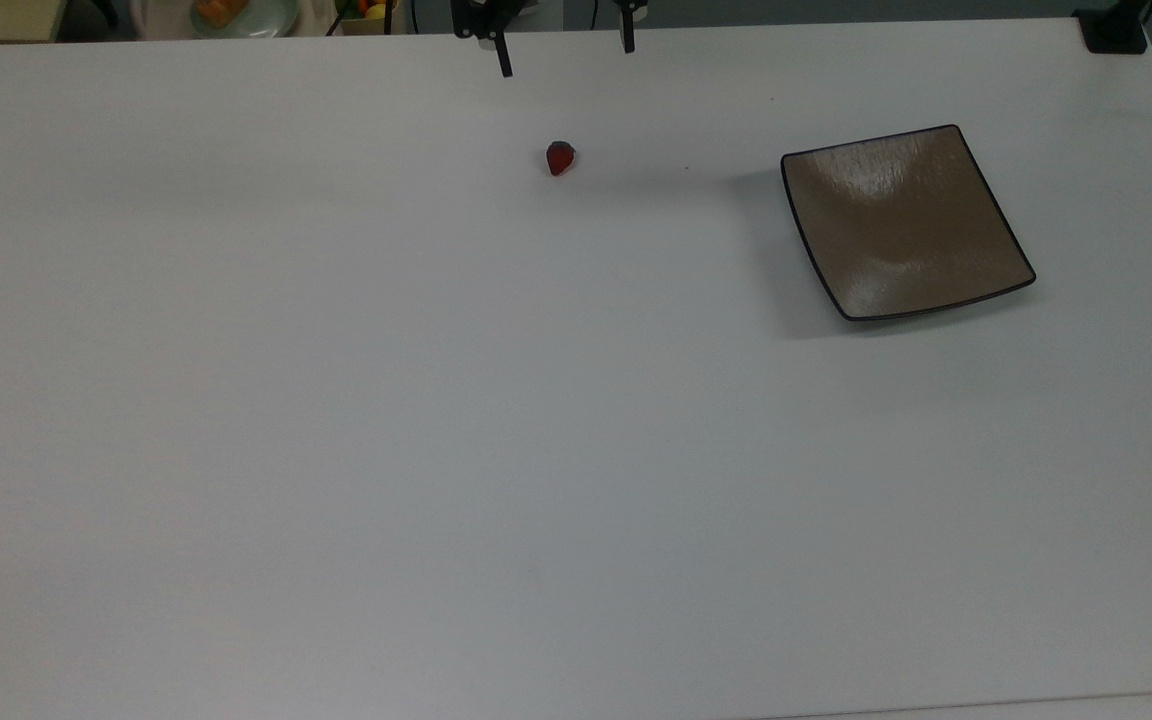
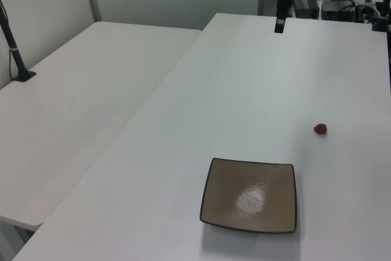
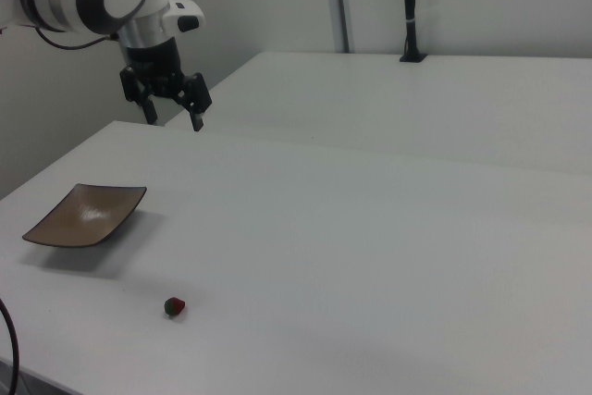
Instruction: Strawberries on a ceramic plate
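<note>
We see the strawberry [image 1: 560, 158] lying alone on the white table [image 1: 436, 450], near the table edge that runs along the top of the top view, and well apart from the brown square plate [image 1: 904, 225], which sits toward the top view's right edge with nothing on it. The gripper [image 3: 171, 110] hangs in the air above the table with its fingers [image 3: 197, 121] spread wide and holding nothing; in the top view its tips hover just beyond the berry. We judge the berry to be very light, soft and easily bruised, with a rounded, slightly slick skin that could roll or squirt out under a hard pinch. We would close on the widest part of its red body, from two opposite sides, gently, keeping clear of the dark green cap. The plate looks stiff, glossy and breakable, so we would lower the berry onto its middle, not drop it.
</note>
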Robot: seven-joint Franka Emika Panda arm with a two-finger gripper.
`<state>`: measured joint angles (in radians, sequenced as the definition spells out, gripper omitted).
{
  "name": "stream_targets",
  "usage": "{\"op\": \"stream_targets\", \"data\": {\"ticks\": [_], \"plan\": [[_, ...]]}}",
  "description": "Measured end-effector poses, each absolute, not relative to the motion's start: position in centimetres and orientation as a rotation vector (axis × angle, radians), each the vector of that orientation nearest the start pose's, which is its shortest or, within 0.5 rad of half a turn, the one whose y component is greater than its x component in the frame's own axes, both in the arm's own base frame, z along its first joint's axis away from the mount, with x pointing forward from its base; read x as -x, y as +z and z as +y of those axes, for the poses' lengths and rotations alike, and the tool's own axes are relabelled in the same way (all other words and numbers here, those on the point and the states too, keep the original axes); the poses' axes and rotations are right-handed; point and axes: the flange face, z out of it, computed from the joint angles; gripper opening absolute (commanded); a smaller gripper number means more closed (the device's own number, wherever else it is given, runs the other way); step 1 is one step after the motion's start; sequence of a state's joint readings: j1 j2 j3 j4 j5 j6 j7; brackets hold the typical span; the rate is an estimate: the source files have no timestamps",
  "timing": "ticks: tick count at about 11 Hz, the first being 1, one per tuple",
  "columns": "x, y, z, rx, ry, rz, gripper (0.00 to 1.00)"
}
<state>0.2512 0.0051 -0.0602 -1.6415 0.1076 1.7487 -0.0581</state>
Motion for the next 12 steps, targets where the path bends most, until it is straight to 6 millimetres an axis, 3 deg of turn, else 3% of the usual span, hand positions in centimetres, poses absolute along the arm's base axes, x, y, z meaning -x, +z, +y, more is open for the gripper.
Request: {"op": "stream_targets", "data": {"ticks": [9,12], "plan": [[-56.1,59.9,12.1,3.004,-0.128,-0.374,1.00],[-56.0,58.7,12.1,3.007,-0.089,-0.375,1.00]]}}
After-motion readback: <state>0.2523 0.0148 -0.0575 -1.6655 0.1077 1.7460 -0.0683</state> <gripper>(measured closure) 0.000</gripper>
